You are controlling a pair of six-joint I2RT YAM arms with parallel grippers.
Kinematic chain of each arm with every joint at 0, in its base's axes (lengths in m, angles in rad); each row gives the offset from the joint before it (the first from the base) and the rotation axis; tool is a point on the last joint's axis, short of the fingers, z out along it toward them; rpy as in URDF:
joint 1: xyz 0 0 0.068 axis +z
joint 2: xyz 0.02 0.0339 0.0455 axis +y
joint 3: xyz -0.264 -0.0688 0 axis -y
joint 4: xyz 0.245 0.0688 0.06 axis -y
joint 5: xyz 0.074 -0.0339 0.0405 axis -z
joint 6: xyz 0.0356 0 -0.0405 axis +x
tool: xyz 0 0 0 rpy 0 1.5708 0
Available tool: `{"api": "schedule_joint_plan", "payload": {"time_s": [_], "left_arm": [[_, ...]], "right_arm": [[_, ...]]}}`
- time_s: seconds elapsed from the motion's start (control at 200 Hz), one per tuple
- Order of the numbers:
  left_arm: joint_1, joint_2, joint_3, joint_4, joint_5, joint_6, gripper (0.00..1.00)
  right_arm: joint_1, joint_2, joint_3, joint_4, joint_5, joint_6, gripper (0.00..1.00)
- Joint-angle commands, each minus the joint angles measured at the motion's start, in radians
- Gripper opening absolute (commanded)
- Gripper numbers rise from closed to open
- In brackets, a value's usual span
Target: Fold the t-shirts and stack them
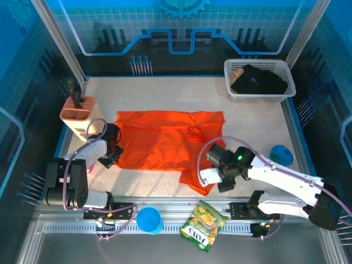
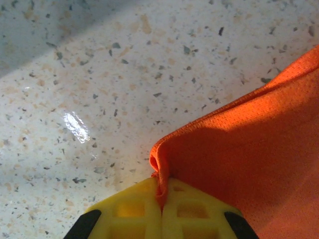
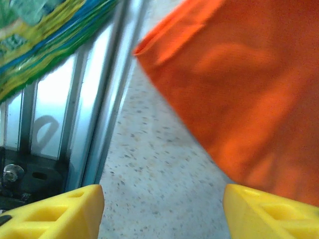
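Reading left wrist view first: left gripper (image 2: 161, 201), yellow ribbed fingers, clamped together on curled edge of orange t-shirt (image 2: 249, 149); fine mesh knit, soft fold. Speckled table (image 2: 99, 74) glossy, stone-look. My right wrist view: right gripper (image 3: 162, 204) jaws wide apart over bare table, shirt corner upper right, crinkly green-yellow snack bag (image 3: 45, 35) upper left beyond metal rail (image 3: 104, 99). Top view adds layout: orange shirt spread rumpled at centre; black t-shirt (image 1: 258, 80) bunched in white slotted basket (image 1: 258, 97), upper right. Blue cup (image 1: 148, 219) bottom centre; tan slotted holder (image 1: 80, 113) at left, beside left arm.
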Motion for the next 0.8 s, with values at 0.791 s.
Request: {"api": "schedule_joint_plan", "payload": {"time_s": [0.791], "left_arm": [[0.001, -0.046, -0.007, 0.026, 0.084, 0.033, 0.0]], "right_arm": [[0.229, 0.193, -0.02, 0.216, 0.053, 0.068, 0.55]]}}
